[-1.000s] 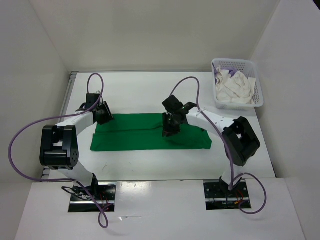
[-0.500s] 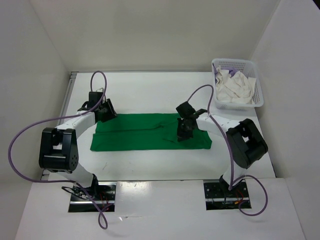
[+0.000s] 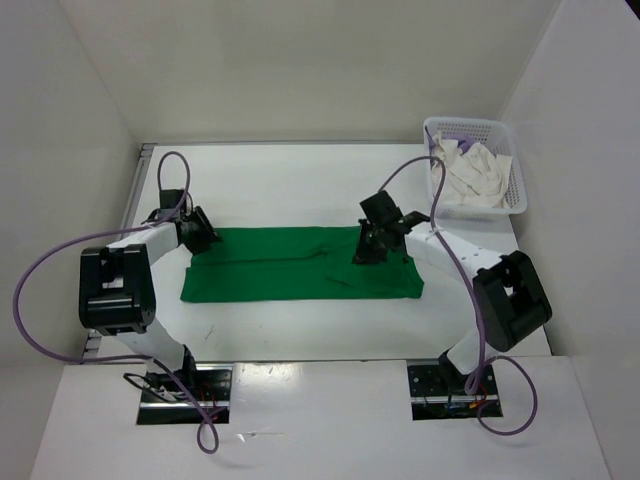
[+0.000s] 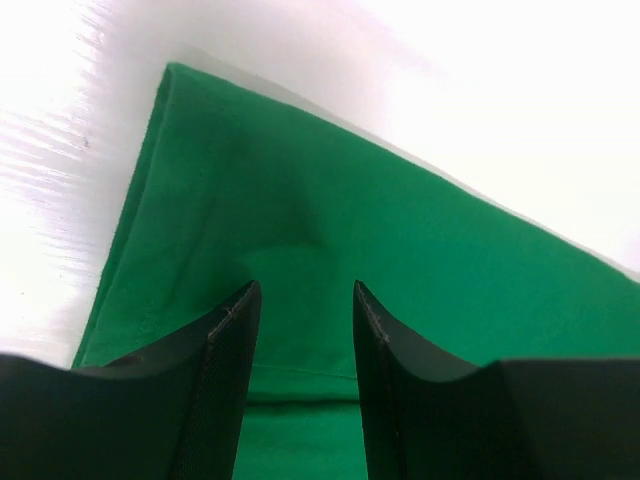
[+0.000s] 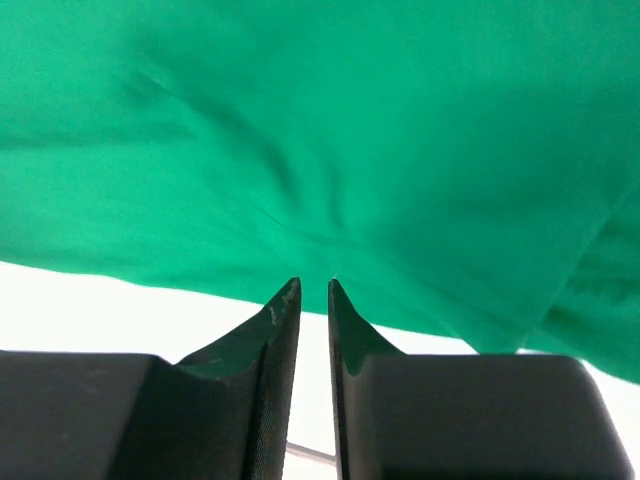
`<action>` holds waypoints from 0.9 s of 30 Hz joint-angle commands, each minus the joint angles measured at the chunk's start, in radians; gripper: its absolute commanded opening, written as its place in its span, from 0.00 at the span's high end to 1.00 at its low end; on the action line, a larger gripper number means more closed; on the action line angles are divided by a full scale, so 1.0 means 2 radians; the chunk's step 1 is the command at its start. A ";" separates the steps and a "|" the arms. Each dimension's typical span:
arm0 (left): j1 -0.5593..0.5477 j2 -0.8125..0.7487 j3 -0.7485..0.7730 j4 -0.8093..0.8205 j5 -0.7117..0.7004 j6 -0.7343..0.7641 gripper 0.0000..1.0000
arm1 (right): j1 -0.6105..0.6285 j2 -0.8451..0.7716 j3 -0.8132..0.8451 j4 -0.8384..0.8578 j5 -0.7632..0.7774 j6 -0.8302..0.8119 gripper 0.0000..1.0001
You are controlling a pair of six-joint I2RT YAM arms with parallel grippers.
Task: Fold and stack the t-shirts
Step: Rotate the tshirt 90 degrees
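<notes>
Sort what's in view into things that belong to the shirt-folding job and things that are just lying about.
Belongs to the job:
- green t-shirt, lying flat on the table
- white t-shirt, crumpled in the basket
- lavender t-shirt, only a bit showing at the basket's far left corner

Just there:
- the white lattice basket itself
- the table

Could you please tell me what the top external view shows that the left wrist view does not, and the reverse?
Only the top external view shows the whole green t-shirt as a long folded strip, the right gripper over its right part, and the white basket holding crumpled white cloth. Only the left wrist view shows that the left gripper has its jaws apart over the cloth. Both show the shirt lying on the white table.
</notes>
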 commanded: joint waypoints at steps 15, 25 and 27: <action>-0.103 -0.123 0.050 -0.058 0.036 0.032 0.66 | -0.040 0.210 0.156 0.104 0.058 -0.019 1.00; -0.124 -0.143 0.045 -0.101 0.068 0.054 0.65 | -0.040 0.405 0.399 0.066 0.002 -0.028 1.00; -0.124 -0.149 0.045 -0.107 0.068 0.060 0.65 | -0.040 0.448 0.514 0.030 -0.002 -0.028 1.00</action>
